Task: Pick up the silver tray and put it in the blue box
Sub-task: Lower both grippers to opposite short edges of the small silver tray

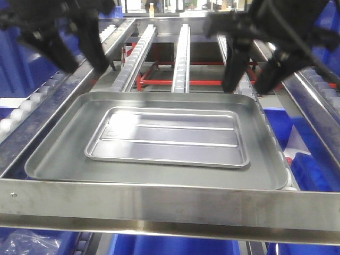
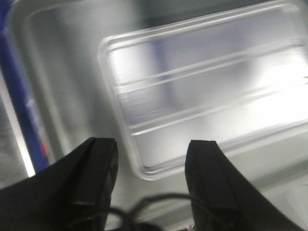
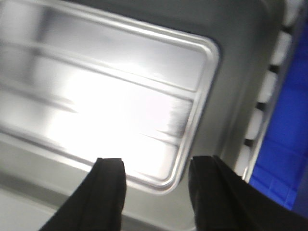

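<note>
**A:** While both grippers hang over the rack, which step gets entered?

**B:** Step: approach, as I judge it. Grasp: not yet made.
- Item, left gripper (image 1: 78, 56): jaws spread, nothing between them, above the far left corner of the grey tray (image 1: 53, 154).
- Item, right gripper (image 1: 251, 77): jaws spread likewise and empty, above the far right side.

**A:** Location of the task's thing?

**B:** The silver tray (image 1: 167, 138) lies flat inside the larger grey tray, roughly centred, with its rim apart from the grey rim on every side. The grey tray rests on the roller rails (image 1: 182, 53). Each wrist view shows a near corner of the silver tray just ahead of the open fingers (image 2: 98, 178), though both views are blurred.

**A:** Next move?

**B:** Probably a descent to the tray's short ends, one gripper to each, closing over the raised rim. The rim is low and the base sits flush on the grey tray, so a fingertip likely has little to catch. The polished metal may also slip. After that, a level lift and a carry to the blue box (image 1: 319, 164).

**A:** Counts?

**B:**
- Silver tray: one, with two ridges on its base.
- Grey tray: one.
- Grippers: two, each with two fingers.
- Roller rails: two inner ones are plain to see, and the outer ones are partly hidden.
- Red frame (image 1: 159, 81): one.
- Blue box: blue plastic shows to the right, to the left and below the front bar (image 1: 170, 207). I cannot tell how many crates that makes.
</note>
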Controlling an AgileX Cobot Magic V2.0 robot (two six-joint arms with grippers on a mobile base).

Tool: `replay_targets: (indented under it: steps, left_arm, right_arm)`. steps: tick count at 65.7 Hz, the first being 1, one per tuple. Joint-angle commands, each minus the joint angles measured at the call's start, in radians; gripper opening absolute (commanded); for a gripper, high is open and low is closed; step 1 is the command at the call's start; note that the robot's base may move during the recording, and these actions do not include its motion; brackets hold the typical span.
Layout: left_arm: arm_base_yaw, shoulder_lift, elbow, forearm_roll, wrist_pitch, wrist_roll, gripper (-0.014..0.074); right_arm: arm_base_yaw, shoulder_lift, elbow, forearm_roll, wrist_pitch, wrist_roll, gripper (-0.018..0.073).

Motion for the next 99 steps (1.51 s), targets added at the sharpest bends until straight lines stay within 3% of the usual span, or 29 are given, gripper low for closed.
replay_targets:
  steps: [1,6,24,88,99]
  left_arm:
    - [-0.02,0.028,-0.102,0.12,0.045,-0.158,0.0242]
    - [-0.037,0.086,-0.158,0.156,0.085,-0.195,0.0242]
    - [-0.046,0.206,-0.224,0.156,0.08,-0.303,0.0242]
    - [-0.038,0.336,-0.224,0.202,0.006,-0.337,0.0242]
    - [-0.017,0.353,-0.224,0.193,0.011,-0.337,0.0202]
  right_arm:
    - [-0.011,0.001,-0.057,-0.002,-0.033,0.034,0.0417]
    - [-0.011,0.035,-0.077,-0.003,-0.031,0.04,0.0417]
    - [-0.029,0.12,-0.105,-0.003,-0.019,0.059,0.0417]
    - [-0.052,0.247,-0.105,-0.002,-0.117,0.059,0.0414]
    - [-0.052,0.247,-0.105,-0.002,-0.117,0.059,0.0414]
